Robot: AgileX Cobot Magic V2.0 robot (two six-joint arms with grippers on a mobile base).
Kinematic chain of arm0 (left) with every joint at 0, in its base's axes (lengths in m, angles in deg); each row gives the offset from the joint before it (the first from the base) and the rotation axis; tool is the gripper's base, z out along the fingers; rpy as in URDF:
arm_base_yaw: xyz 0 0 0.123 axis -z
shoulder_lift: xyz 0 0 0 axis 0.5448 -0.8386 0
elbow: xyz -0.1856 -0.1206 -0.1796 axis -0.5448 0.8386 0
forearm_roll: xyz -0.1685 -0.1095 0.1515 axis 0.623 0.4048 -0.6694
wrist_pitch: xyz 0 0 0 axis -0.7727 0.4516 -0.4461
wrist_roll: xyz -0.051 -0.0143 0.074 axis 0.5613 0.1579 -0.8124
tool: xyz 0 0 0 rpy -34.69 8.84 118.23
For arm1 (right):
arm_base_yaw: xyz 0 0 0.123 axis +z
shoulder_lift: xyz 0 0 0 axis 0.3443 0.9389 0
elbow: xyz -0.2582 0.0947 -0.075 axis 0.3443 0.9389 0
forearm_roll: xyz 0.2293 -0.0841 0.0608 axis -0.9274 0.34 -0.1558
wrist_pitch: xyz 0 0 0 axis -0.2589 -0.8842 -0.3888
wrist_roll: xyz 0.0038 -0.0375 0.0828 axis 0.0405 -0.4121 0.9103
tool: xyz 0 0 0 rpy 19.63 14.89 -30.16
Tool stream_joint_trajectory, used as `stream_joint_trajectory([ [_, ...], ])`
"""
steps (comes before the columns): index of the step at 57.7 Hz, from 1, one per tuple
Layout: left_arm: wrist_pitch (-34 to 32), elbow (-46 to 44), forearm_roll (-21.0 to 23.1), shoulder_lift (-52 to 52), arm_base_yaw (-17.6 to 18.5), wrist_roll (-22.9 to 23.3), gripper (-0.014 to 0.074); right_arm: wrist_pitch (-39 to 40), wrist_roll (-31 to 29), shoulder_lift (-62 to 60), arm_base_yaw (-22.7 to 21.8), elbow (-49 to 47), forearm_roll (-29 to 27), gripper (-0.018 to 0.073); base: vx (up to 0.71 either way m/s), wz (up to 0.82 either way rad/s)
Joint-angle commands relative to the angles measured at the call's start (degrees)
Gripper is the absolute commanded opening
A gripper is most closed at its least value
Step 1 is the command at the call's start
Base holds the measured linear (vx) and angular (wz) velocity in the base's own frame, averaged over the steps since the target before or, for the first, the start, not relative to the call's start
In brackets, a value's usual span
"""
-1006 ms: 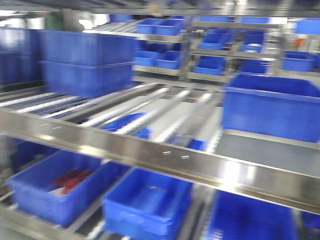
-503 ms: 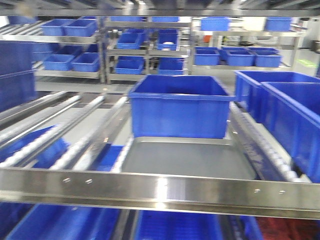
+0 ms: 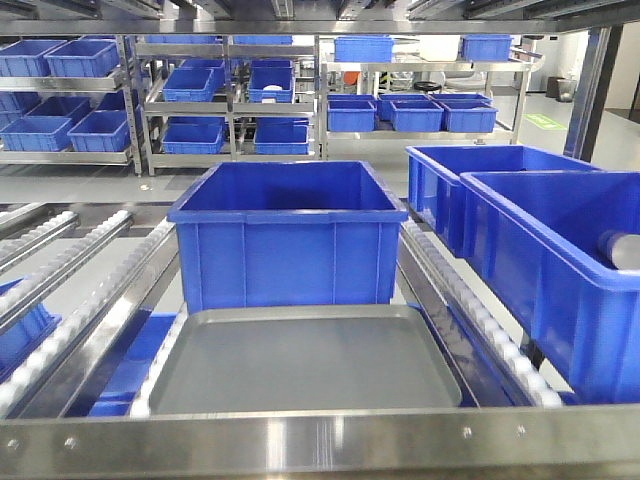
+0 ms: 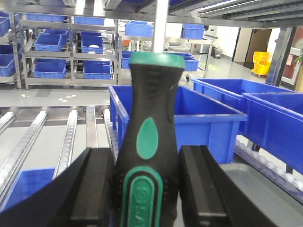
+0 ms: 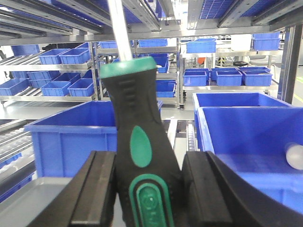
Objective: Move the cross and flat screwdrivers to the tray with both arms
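Clamping, in the left gripper [image 4: 147, 189], a chunky black-and-green-handled screwdriver [image 4: 150, 137], thin silver shaft pointing up. Clamping likewise, in the right gripper [image 5: 149, 189], a second black-and-green screwdriver [image 5: 137, 132], leaning slightly left. Beyond, on the steel roller rack [image 3: 470, 300], a wide shallow dull grey metal tray [image 3: 300, 370], just before a deep blue plastic bin [image 3: 285, 250].

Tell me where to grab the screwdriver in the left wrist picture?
Grab the screwdriver by its chunky handle, pinched from both sides, as the left gripper does: the handle is fat and ribbed, the silver shaft thin and smooth.
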Motion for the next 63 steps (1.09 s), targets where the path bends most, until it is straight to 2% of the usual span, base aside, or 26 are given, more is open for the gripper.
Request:
stream_joint_trajectory([
  [1,-5.57,-1.82,0.34,-0.15,0.34,0.15,-0.0004,5.34,-0.18,0.36,-0.09,-1.74,-1.05,-0.0009,0.23,-0.02],
  [27,-5.57,-1.82,0.34,-0.24,0.34,0.15,-0.0004,5.34,-0.18,0.36,-0.09,-1.74,-1.05,-0.0009,0.2,0.03],
  [63,-5.57,-1.82,0.34,-0.16,0.34,0.15,-0.0004,5.34,-0.18,0.36,-0.09,-1.74,-1.05,-0.0009,0.02,0.0],
])
